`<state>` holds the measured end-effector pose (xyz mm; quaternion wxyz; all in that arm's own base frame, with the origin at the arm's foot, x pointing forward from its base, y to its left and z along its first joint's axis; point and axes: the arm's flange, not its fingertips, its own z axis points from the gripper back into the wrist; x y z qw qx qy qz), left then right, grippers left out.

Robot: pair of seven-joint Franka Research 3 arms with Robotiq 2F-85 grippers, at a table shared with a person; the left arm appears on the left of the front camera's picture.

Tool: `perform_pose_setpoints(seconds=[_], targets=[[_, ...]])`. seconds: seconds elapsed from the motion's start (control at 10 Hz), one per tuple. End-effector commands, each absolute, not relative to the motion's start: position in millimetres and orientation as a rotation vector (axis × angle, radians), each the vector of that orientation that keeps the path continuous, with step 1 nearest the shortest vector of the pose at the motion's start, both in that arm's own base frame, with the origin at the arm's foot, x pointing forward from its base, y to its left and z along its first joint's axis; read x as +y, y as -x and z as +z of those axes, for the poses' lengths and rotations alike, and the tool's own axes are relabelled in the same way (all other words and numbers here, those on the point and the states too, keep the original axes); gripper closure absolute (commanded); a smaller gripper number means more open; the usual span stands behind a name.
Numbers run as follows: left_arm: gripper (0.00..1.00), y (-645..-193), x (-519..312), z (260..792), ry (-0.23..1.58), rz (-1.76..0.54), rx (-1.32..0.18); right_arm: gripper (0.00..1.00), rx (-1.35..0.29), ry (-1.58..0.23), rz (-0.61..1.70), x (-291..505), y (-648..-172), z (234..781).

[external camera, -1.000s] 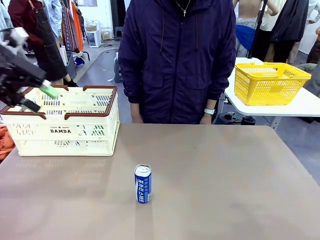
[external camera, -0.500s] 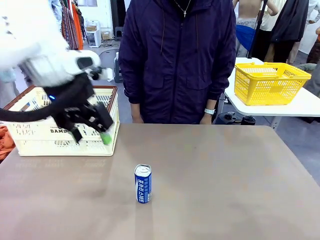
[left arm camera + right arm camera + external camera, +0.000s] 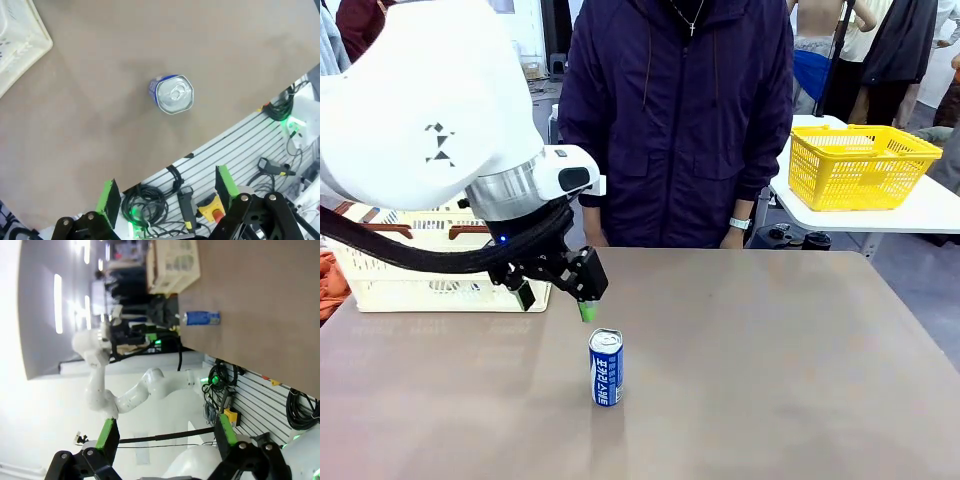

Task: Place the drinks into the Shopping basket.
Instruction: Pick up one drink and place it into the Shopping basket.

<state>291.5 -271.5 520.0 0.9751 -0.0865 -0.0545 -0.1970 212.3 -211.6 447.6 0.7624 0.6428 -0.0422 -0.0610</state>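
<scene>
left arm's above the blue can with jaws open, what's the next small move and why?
Probably lower the left gripper straight down around the slim blue aluminium drink can. The can stands upright on the brown table, untouched. In the wrist view it sits ahead of the open green-padded fingers, not yet between them, so a small centring shift comes first.

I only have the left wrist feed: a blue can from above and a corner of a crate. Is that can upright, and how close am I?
Observer: In the front view the blue can stands upright on the table, with the left gripper open just above and to the left of it, not touching.
Operator: Anything near the far edge?
Observer: A person stands there, hands down at the table edge.
Operator: Where is the right gripper?
Observer: The right gripper is open and empty, off the table's near side.
</scene>
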Motion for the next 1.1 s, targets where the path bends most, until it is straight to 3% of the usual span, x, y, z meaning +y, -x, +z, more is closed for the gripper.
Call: perform_pose_setpoints(seconds=[0.0, 0.5, 1.0], targets=[[0.00, -287.5, -260.0, 529.2, 0.169, -0.393, -0.114, 0.00, -0.094, -1.408, -0.135, -213.3, -212.5, 452.9], [0.00, -289.0, -307.3, 472.9, 0.140, -0.096, -0.156, 0.00, -0.094, -1.408, -0.135, -213.3, -212.5, 452.9], [0.00, -312.5, -331.0, 430.3, 0.142, -0.097, -0.198, 0.00, -0.094, -1.408, -0.135, -213.3, -212.5, 452.9]])
